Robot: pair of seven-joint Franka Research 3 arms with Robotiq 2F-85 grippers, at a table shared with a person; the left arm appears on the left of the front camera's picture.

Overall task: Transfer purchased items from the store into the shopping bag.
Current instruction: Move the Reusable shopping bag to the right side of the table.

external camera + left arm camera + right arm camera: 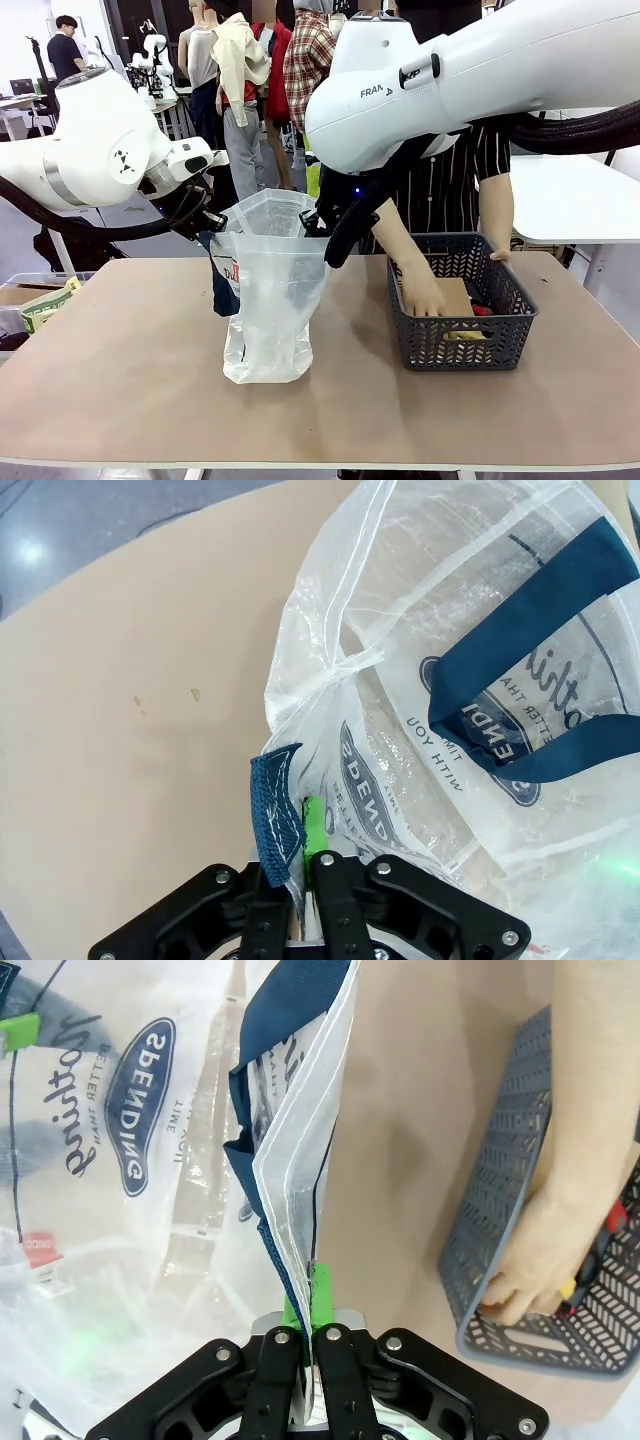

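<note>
the shopping bag stands on the bench, mouth held open: left tool clenched on one rim, right tool clenched on the opposite rim. the person's hand is in the basket among purchased items; next, one likely needs dropping into that mouth.

In the front view the right arm covers the person's top half. The person's hand and the basket wall hide most of the small things inside. Red and yellow bits peek out, too small to name. The bag runs off the left wrist view's edges, cutting its words short.
</note>
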